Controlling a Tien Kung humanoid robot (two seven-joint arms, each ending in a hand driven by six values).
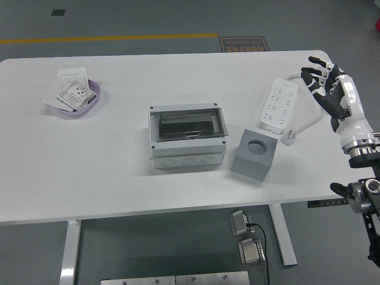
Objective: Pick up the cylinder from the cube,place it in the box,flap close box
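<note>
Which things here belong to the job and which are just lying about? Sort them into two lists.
Belongs to the job:
grey cube with a round hole on top
grey box with clear flap
right hand, open, at the table's right edge

Just lying about:
white power strip
purple bowl holding cards

On the surface (pixel 119 172), the box (pixel 187 136) sits mid-way; cube (pixel 255 154) just right; power strip (pixel 278 105) behind the cube; bowl (pixel 76 98) far left.

The right arm (pixel 356 154) runs off the picture's right edge beside the tabletop (pixel 119 172). Print on the cards (pixel 72 93) in the purple bowl (pixel 92 104) is too small to read. Whether anything sits in the cube (pixel 255 154) hole is unclear.
</note>
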